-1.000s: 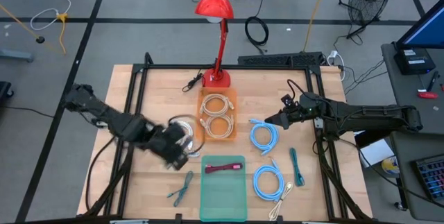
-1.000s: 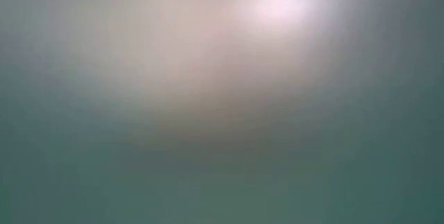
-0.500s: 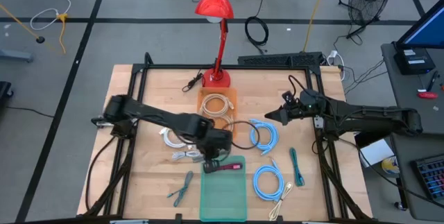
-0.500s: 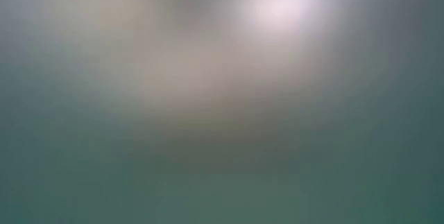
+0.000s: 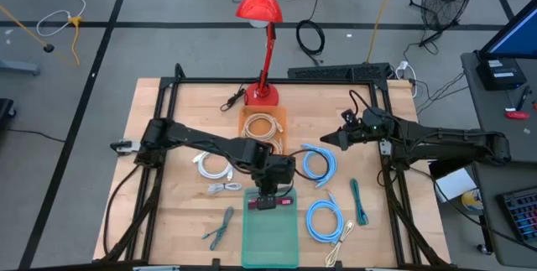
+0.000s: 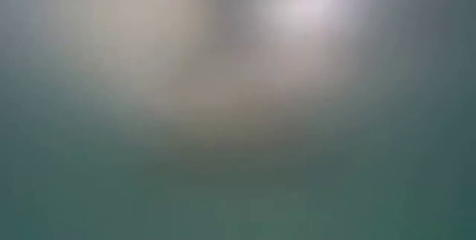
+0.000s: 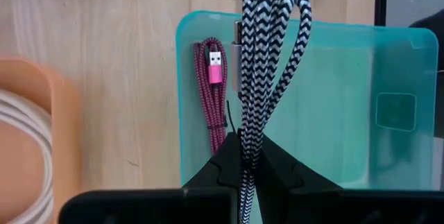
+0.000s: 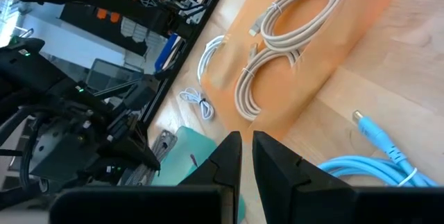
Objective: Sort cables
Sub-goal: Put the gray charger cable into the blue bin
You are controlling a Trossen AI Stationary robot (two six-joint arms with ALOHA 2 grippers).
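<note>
Two arms work at the table (image 5: 159, 107), and I go from left to right. On the left side lie a white coil (image 5: 212, 165), a small pale bundle (image 5: 224, 188) and a dark green bundle (image 5: 220, 227) near the front edge. The left gripper (image 5: 267, 197) hangs over the far end of the teal tray (image 5: 270, 242), its fingers (image 7: 225, 165) closed on a black-and-white braided cable (image 7: 262, 57). A pink cable (image 7: 211, 92) already lies in this tray. Behind it, the orange tray (image 5: 282, 118) holds beige coils (image 5: 263, 128). More to the right are two blue coils (image 5: 319, 163), a green bundle (image 5: 359, 202) and a beige bundle (image 5: 342, 239).

The step in hand seems to be placing the braided cable in the teal tray. To do it well, the arm should go low, keep the loops inside the rim beside the pink cable, and open only then.

The right gripper (image 5: 329, 143) waits above the table near the far blue coil, its fingers close together and holding nothing.

The low view shows only a blur. From above, the left arm hides the braided cable and part of the orange tray.
</note>
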